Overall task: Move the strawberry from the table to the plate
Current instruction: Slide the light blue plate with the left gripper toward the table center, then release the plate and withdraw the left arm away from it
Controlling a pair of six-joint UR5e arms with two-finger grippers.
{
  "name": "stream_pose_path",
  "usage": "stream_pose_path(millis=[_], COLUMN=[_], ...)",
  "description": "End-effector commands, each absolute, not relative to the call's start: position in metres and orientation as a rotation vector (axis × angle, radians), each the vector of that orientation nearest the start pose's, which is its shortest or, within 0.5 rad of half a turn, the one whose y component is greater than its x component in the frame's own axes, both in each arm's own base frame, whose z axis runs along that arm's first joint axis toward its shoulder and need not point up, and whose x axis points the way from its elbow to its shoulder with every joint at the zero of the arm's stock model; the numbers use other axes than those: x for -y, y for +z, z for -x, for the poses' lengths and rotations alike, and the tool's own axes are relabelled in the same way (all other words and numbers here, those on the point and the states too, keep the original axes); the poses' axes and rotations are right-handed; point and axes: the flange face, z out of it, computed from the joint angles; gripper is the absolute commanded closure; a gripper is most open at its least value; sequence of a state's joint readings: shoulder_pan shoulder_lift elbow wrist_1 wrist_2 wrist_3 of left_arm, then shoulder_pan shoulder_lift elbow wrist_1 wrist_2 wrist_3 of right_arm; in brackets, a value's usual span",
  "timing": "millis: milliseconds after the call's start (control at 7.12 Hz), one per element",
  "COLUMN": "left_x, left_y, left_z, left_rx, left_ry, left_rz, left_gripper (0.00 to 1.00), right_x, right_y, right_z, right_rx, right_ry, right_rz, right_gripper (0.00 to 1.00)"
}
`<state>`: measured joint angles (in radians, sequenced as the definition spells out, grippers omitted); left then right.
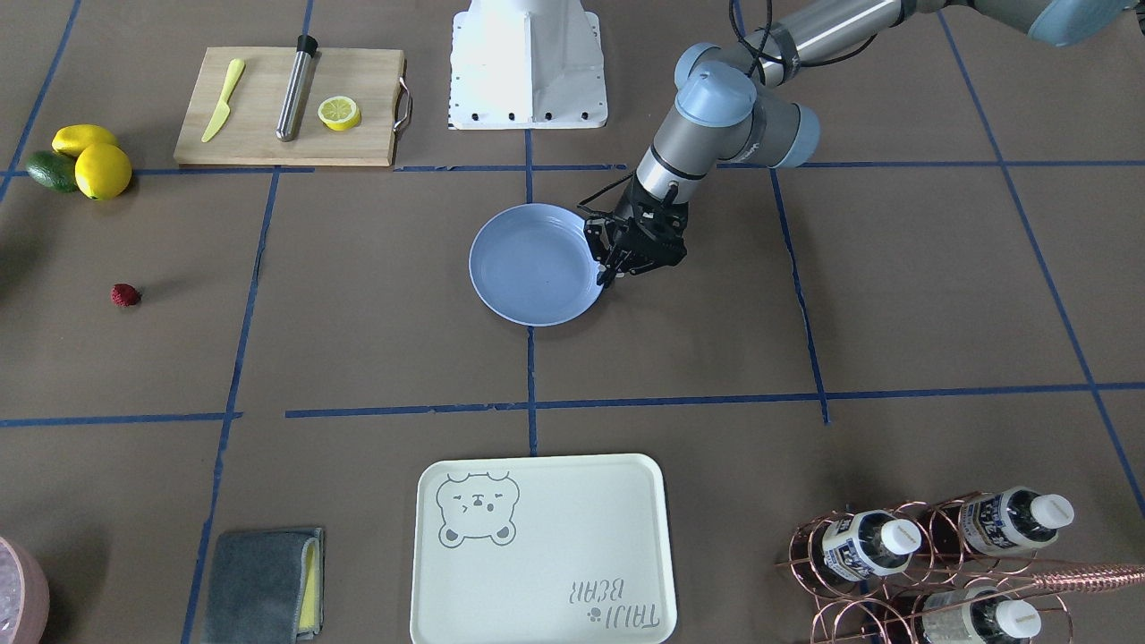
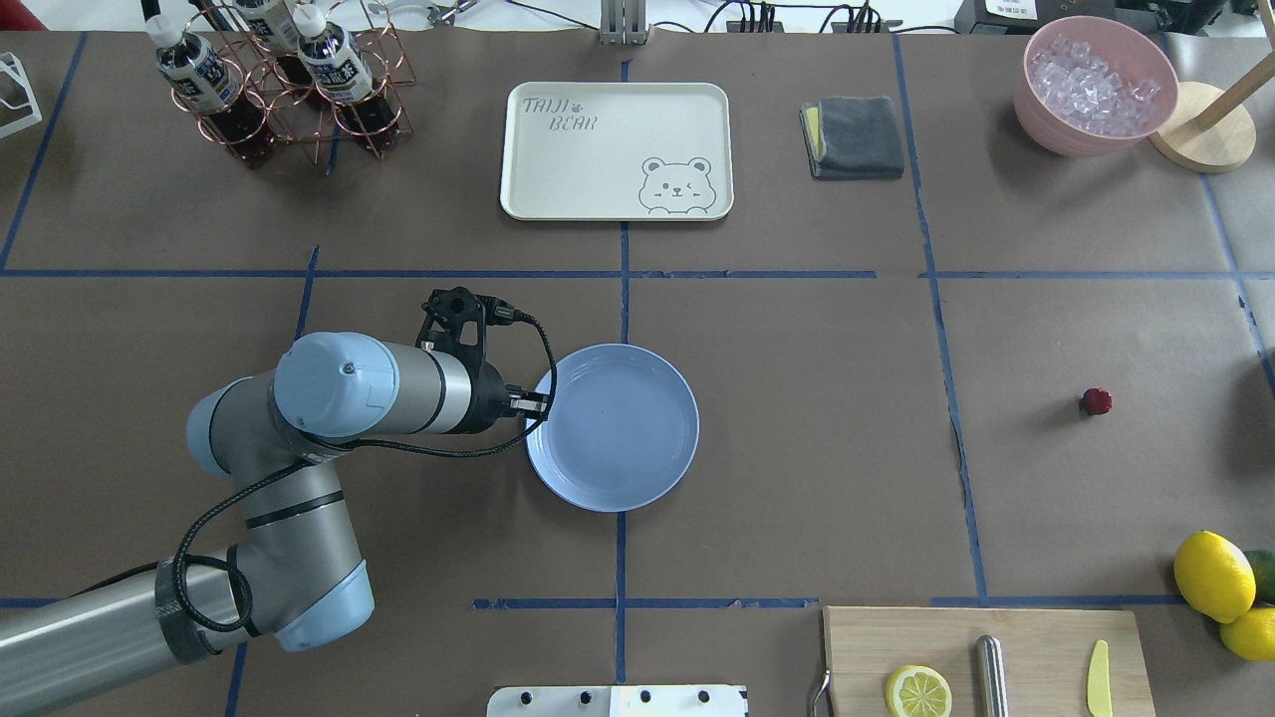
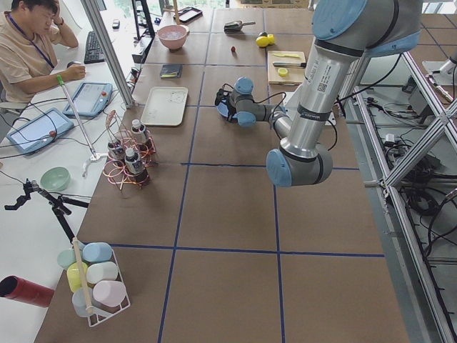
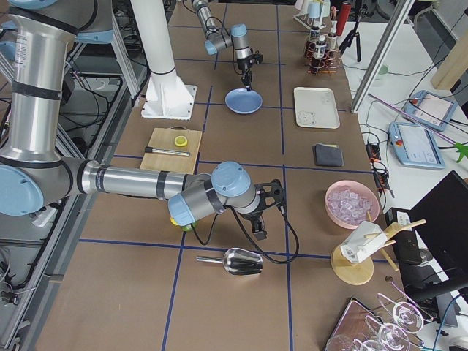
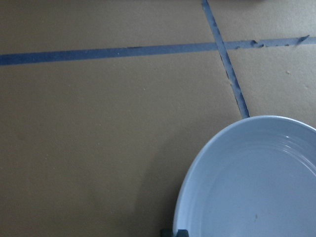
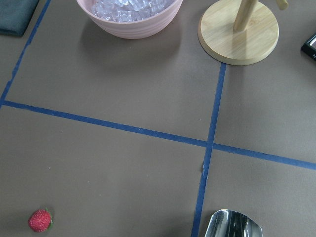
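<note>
The strawberry [image 1: 125, 294] [image 2: 1097, 401], small and dark red, lies alone on the brown table [image 1: 894, 295], far from the plate. It shows at the lower left of the right wrist view [image 6: 40, 220]. The light-blue plate [image 1: 537, 264] [image 2: 613, 428] [image 5: 247, 187] sits empty at the table's middle. My left gripper [image 1: 610, 277] [image 2: 533, 401] is at the plate's rim, its fingers straddling the edge and shut on it. My right gripper [image 4: 260, 228] shows only in the exterior right view, hovering above the table; whether it is open or shut I cannot tell.
A cutting board [image 1: 286, 107] holds a lemon half, a yellow knife and a metal rod. Lemons [image 1: 98, 165] lie beside it. There are also a cream bear tray [image 1: 537, 550], a grey cloth [image 1: 259, 586], a bottle rack [image 1: 930, 555], a pink ice bowl [image 2: 1094, 85] and a metal scoop [image 6: 232, 224].
</note>
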<state>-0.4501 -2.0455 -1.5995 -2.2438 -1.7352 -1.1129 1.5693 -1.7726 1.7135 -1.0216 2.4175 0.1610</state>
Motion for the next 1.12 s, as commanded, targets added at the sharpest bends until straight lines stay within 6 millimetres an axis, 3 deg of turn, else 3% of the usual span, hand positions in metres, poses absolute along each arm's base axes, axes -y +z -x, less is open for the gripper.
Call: stream_pose_path(millis=[0, 140, 281, 421, 561, 702, 982], left_x=[0.395, 0.394, 0.394, 0.397, 0.424, 0.464, 0.543], left_y=[0.294, 0.293, 0.295, 0.291, 0.287, 0.297, 0.328], left_z=[-0.551, -0.551, -0.550, -0.545, -0.513, -0.459, -0.315], left_rx=[-1.124, -1.126, -1.121, -1.124, -1.108, -1.032, -0.782], left_ry=[0.106, 0.108, 0.116, 0.123, 0.147, 0.234, 0.365], left_rz=[-0.387, -0.386, -0.392, -0.403, -0.449, -0.428, -0.506], left_gripper=[0.98, 0.59, 0.01, 0.00, 0.00, 0.00, 0.00], right_x=[0.425, 0.425, 0.426, 0.426, 0.428, 0.434, 0.449], right_y=[0.614, 0.614, 0.613, 0.612, 0.606, 0.602, 0.586], right_z=[-0.058, -0.058, -0.058, -0.058, -0.058, -0.048, -0.024], right_rx=[0.862, 0.862, 0.862, 0.863, 0.865, 0.866, 0.859], right_ry=[-0.060, -0.059, -0.065, -0.070, -0.080, -0.105, -0.164], right_rz=[-0.390, -0.389, -0.393, -0.402, -0.430, -0.431, -0.442], right_gripper=[0.00, 0.00, 0.00, 0.00, 0.00, 0.00, 0.00])
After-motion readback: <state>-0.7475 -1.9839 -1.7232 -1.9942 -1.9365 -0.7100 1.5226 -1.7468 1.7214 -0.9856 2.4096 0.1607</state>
